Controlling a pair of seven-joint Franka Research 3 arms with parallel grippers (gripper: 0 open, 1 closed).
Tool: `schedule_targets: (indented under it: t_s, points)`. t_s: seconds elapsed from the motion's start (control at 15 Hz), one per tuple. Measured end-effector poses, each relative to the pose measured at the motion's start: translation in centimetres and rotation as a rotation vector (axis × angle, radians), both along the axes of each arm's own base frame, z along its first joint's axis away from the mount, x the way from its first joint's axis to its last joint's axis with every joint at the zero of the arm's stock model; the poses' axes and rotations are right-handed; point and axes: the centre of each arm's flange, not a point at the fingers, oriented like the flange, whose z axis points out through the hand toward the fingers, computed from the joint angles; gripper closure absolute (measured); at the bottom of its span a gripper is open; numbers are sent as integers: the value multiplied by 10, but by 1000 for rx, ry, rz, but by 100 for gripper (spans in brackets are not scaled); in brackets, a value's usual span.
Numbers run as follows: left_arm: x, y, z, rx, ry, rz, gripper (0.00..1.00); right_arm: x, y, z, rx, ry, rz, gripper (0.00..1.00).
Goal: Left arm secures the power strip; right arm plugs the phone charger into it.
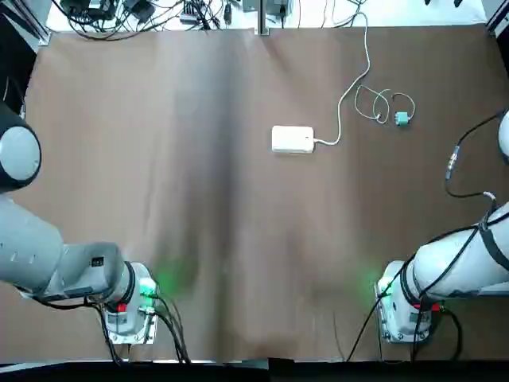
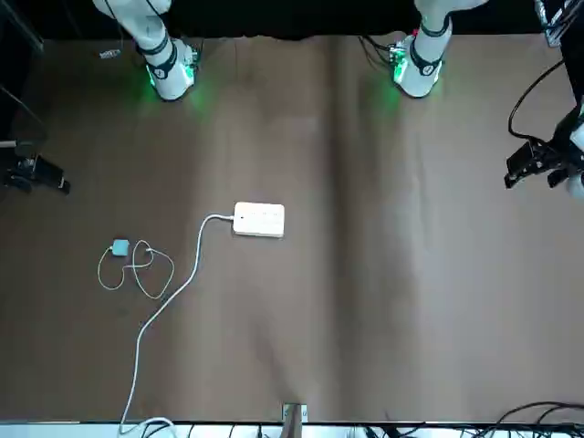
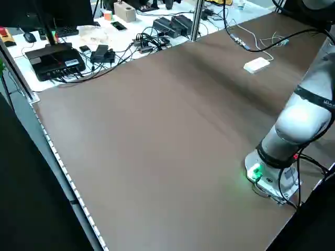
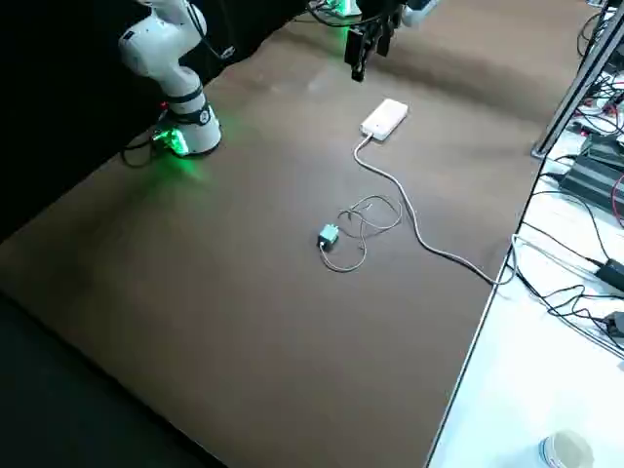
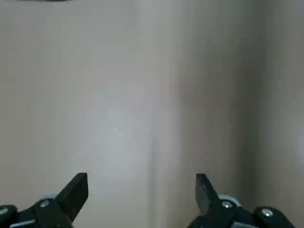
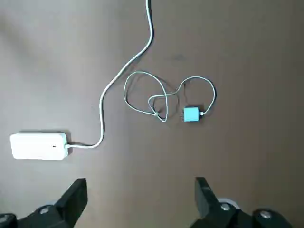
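Locate the power strip (image 1: 293,139) flat on the bench (image 1: 199,263), between centre and far edge, with white cord (image 1: 340,111) routed over the far edge; locate the phone charger (image 1: 402,118) apart from it, toward the far right corner, beside its looped cable (image 1: 374,113); note left end effector (image 5: 142,184) spread and empty above the left edge, right end effector (image 6: 141,188) likewise near the right edge
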Motion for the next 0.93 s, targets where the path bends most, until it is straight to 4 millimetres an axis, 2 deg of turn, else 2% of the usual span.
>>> schedule_targets:
  t_s: [0.47,0.93]
  points:
    - [-1,1,2,0,-4,2,0,0,-1,-1,0,1,-1,0]
    - [-1,1,1,1,-2,2,0,6,0,-12,10,-7,47,0]
